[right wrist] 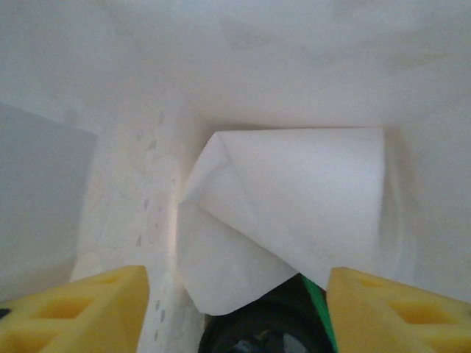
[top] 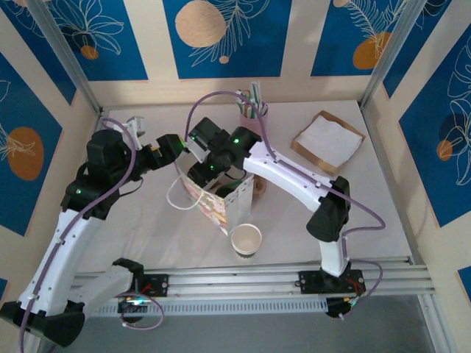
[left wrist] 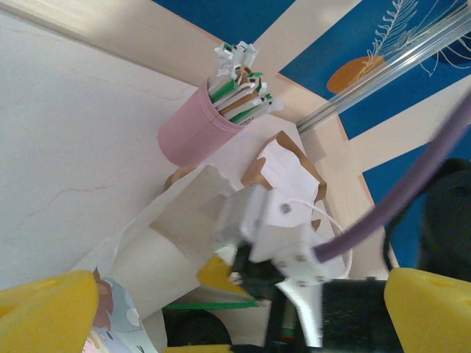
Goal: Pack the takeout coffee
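Tabletop point(top: 147, 220), pale and bare in places, carries everything. The left arm point(top: 70, 213) reaches from 7 o'clock toward the centre, and the right arm point(top: 294, 184) bends in from 5 o'clock.

At the centre stands a white paper bag point(top: 221, 209) with a printed side, its mouth open. The right gripper point(top: 210, 170) is down in that mouth. Seen from its wrist, the right gripper point(right wrist: 246, 309) has its yellow fingers point(right wrist: 96, 309) spread well apart, with white bag walls all round and nothing pinched between them.

The left gripper point(top: 175, 145) hovers at the bag's 10 o'clock, just beside its rim. In its wrist view the left gripper point(left wrist: 235, 323) is spread as wide as it goes and holds nothing.

A stack of white napkins point(top: 329, 138) on brown paper lies at 2 o'clock of the bag, well apart. A pink cup of straws point(top: 254, 118) stands upright at 1 o'clock. A lidless white cup point(top: 246, 239) sits just beside the bag at 5 o'clock.

The takeout coffee point(right wrist: 243, 337) is inside the bag. Its dark round lid shows between the right fingers, partly under a folded paper flap point(right wrist: 287, 198). Whether the fingers touch it cannot be told.
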Tool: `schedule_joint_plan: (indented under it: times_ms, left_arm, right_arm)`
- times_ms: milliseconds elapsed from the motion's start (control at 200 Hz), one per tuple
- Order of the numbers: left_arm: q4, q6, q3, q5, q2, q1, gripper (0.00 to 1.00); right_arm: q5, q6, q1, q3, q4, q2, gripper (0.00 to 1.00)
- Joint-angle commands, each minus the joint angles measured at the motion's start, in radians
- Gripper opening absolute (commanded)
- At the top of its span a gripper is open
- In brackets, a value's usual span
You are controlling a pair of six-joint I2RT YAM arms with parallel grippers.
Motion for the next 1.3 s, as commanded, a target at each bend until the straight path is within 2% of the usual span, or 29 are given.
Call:
schedule_joint_plan:
  times_ms: [0, 335, 585, 640, 790, 950, 1120, 1296]
  left_arm:
    - [-0.022, 0.013, 0.031, -0.003, -0.021, 0.003, 1.0]
    - [-0.1, 0.028, 0.03, -0.044, -0.061, 0.016, 0.99]
    - [-0.186, 0.032, -0.04, -0.109, -0.139, 0.021, 0.86]
    - [-0.205, 0.029, -0.071, -0.128, -0.162, 0.021, 0.82]
    - [-0.256, 0.013, -0.142, -0.183, -0.225, 0.021, 0.66]
    - [-0.256, -0.023, -0.219, -0.177, -0.251, 0.022, 0.56]
    - [-0.17, -0.077, -0.329, -0.125, -0.245, 0.022, 0.51]
    - [0.001, -0.141, -0.421, -0.039, -0.179, 0.022, 0.46]
  right_arm:
    - [-0.039, 0.016, -0.002, 0.046, -0.025, -0.072, 0.72]
    - [-0.139, 0.068, -0.033, 0.108, -0.043, -0.161, 0.77]
    - [-0.195, 0.139, -0.115, 0.08, -0.039, -0.273, 0.76]
    - [-0.205, 0.162, -0.148, 0.045, -0.032, -0.308, 0.74]
    - [-0.258, 0.225, -0.278, -0.115, 0.022, -0.42, 0.61]
    - [-0.345, 0.281, -0.434, -0.308, 0.083, -0.505, 0.45]
    - [-0.423, 0.314, -0.539, -0.47, 0.156, -0.532, 0.41]
    - [-0.495, 0.32, -0.555, -0.555, 0.222, -0.496, 0.4]
